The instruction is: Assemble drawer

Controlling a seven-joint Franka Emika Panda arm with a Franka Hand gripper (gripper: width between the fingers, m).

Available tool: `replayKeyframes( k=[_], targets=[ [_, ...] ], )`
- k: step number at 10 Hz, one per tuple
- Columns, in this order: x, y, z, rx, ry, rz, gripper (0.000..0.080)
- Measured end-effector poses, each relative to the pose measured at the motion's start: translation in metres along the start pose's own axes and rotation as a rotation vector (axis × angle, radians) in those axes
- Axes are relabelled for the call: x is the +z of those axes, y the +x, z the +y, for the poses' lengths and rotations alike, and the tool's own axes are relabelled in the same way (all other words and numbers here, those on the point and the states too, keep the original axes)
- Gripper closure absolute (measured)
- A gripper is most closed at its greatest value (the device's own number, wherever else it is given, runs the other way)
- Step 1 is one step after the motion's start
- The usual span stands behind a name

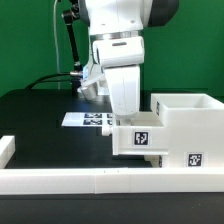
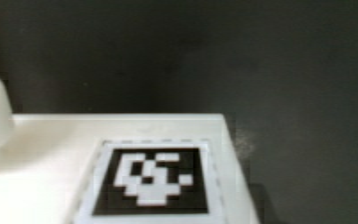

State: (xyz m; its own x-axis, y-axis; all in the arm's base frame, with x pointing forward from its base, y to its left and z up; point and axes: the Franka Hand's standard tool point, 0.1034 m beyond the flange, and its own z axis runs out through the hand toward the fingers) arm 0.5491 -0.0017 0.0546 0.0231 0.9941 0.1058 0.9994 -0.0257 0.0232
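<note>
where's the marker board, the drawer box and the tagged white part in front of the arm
marker board (image 1: 72,118): exterior view, its end at the exterior view's left
drawer box (image 1: 190,125): exterior view, its front wall
tagged white part (image 1: 140,138): exterior view, the tag on its face

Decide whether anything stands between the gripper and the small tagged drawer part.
Nothing visible does. The gripper hangs right at the small tagged part, beside the drawer box; its jaws are hidden.
</note>
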Motion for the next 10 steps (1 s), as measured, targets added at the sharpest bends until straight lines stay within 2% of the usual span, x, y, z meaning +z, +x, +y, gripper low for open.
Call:
replayKeyframes(
  k=[3,7,10],
  targets=[
    [-0.0003,-0.0017,-0.0005,-0.002,0.016,-0.003,0.0757],
    [-0.0003,-0.0016,-0.0005,-0.001,0.016,-0.003,0.0757],
    [-0.0027,-0.0043,-0.0005,-0.047,0.048,-0.012,0.0757]
  ],
)
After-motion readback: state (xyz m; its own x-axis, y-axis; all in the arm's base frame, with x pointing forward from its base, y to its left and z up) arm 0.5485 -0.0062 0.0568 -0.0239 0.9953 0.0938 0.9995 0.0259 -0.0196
